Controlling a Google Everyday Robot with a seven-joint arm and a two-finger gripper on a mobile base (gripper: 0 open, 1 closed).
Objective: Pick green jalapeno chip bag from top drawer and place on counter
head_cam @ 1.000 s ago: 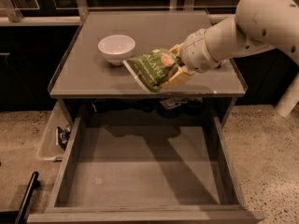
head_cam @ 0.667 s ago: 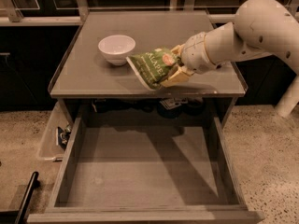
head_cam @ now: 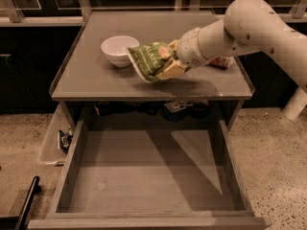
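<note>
The claw [head_cam: 169, 66], reaching in from the right edge of the tabletop [head_cam: 91, 83], is pinched on the green jalapeno chip bag [head_cam: 149, 59]. It holds the bag tilted over the middle of the tabletop, just beside a white bowl [head_cam: 119, 49] whose pale inside and outer side both show; whether the bag's lower edge touches the surface cannot be told. Below the front edge the top drawer [head_cam: 144, 176] stands pulled out, showing its plain gray bottom from wall to wall, and a clear side bin [head_cam: 49, 145] at its left holds some small dark item [head_cam: 64, 139].
</note>
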